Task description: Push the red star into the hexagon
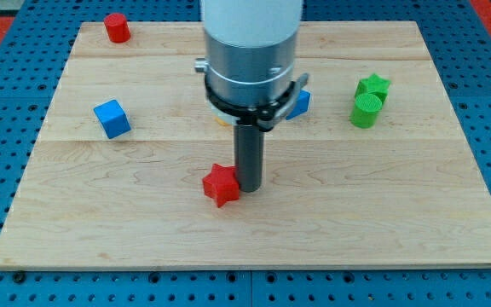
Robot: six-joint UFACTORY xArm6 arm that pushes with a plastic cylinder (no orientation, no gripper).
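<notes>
The red star lies on the wooden board, a little below its middle. My tip stands on the board right against the star's right side, touching it or nearly so. The arm's wide grey body rises above the tip and hides the board behind it. A small sliver of a yellow block shows at the arm's left edge, above the star; its shape cannot be made out. No hexagon shows clearly in view.
A red block, roughly cylindrical, stands at the top left. A blue cube is at the left. A blue block is half hidden behind the arm. A green star and a green cylinder touch at the right.
</notes>
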